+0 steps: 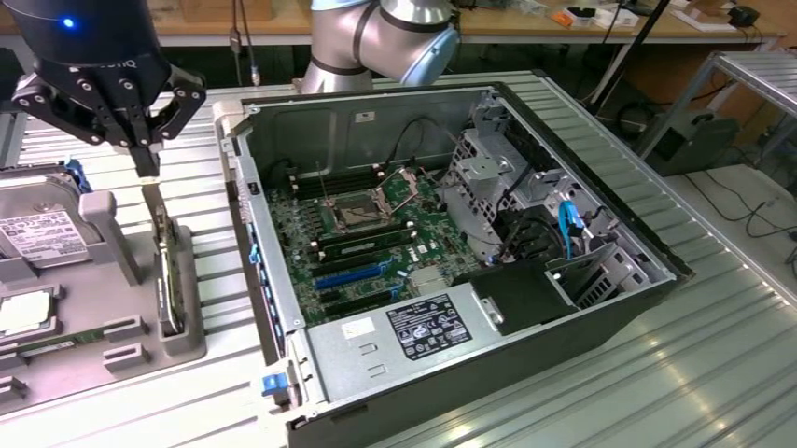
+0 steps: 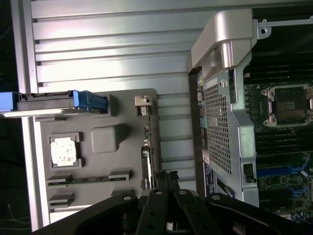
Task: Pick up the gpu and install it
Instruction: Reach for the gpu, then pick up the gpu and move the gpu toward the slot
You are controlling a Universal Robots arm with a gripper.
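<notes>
Nearest the exterior camera, a ribbed metal table [image 1: 697, 364] is seen, with an open computer case [image 1: 561, 350] laid on its side upon it. At the near end of the case a power supply [image 1: 417, 327] with a black-and-white label is mounted. Further in, the green motherboard [image 1: 373, 247] is exposed, with an open processor socket [image 1: 358, 213] near its middle.

On the exterior view's left, just beside the case, a grey holder [image 1: 185, 343] is set on the table. The gpu [image 1: 164, 275] is stood on its long edge in a slot along the side of this holder next to the case, not yet lifted and not yet installed. In the wrist view the gpu [image 2: 145, 152] is seen edge-on, with its silver bracket [image 2: 142, 105] at the end away from the gripper. A square processor chip [image 1: 22, 313] is seated in a pocket of the holder, well apart from the card. Behind it a silver hard drive [image 1: 35, 233] with a white label is propped up.

Beyond these, the gripper [image 1: 147, 166] is held over the far end of the gpu, its fingers pressed together and nothing gripped between them. Whether the fingertips touch the card's top edge cannot be told. At the back, the arm's silver base [image 1: 373, 42] is seen behind the case.
</notes>
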